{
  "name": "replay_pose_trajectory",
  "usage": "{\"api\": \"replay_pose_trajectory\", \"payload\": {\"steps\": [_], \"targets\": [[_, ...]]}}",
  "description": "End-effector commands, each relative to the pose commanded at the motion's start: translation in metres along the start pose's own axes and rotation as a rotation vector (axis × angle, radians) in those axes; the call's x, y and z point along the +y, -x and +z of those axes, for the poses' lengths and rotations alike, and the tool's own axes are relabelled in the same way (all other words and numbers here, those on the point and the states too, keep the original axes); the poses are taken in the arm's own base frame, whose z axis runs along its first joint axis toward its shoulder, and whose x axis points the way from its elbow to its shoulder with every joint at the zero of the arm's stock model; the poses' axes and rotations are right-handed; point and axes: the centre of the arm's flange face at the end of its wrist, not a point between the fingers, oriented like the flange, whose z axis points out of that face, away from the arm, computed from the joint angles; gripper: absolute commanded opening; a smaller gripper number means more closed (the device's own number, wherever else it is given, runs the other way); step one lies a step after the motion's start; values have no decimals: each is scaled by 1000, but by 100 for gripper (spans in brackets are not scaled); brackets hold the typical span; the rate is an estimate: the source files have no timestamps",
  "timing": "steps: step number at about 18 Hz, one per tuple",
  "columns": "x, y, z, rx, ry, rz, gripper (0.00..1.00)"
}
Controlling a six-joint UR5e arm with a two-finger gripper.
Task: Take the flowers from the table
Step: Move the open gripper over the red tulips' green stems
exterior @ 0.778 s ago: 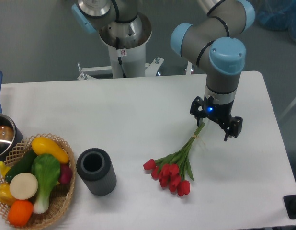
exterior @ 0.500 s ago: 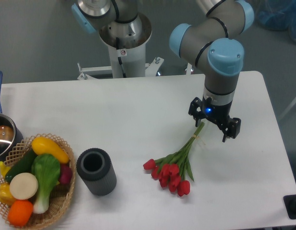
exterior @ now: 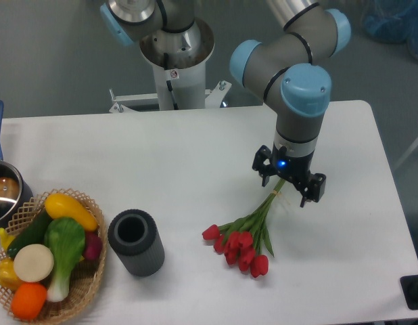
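Observation:
The flowers (exterior: 244, 240), a tied bunch of red tulip buds with long green stems, lie on the white table (exterior: 161, 156), buds toward the front and stem ends pointing up-right. My gripper (exterior: 289, 187) hangs well above the stem ends, its two dark fingers spread either side of them. It is open and holds nothing. The very tips of the stems are partly hidden under the gripper.
A dark grey cylindrical cup (exterior: 135, 242) stands left of the flowers. A wicker basket (exterior: 84, 284) of colourful vegetables sits at the front left. A pot (exterior: 5, 193) with a blue handle is at the left edge. The robot's base (exterior: 176, 57) stands behind the table.
My gripper has moved left and slightly down, from right of the stem ends to directly over them. The flowers have not moved.

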Motion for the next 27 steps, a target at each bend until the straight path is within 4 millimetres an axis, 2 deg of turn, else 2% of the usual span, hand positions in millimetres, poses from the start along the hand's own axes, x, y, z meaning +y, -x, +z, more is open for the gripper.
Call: {"api": "replay_pose_trajectory", "payload": {"steps": [3, 9, 13, 16, 18, 20, 22, 23, 26, 27], "targets": [[-7, -5, 17, 25, 5, 14, 100], [-18, -13, 35, 52, 18, 30, 100], [-18, -9, 37, 48, 23, 32, 100], [-13, -6, 60, 58, 76, 31, 100], [-18, -10, 66, 49, 123, 49, 100], [-26, -11, 80, 48, 158, 27, 100], [-29, -5, 89, 47, 159, -1, 100], [-35, -7, 90, 46, 159, 1, 100], [-35, -9, 102, 40, 212, 6, 100], [-41, -15, 104, 33, 232, 22, 100]]}}
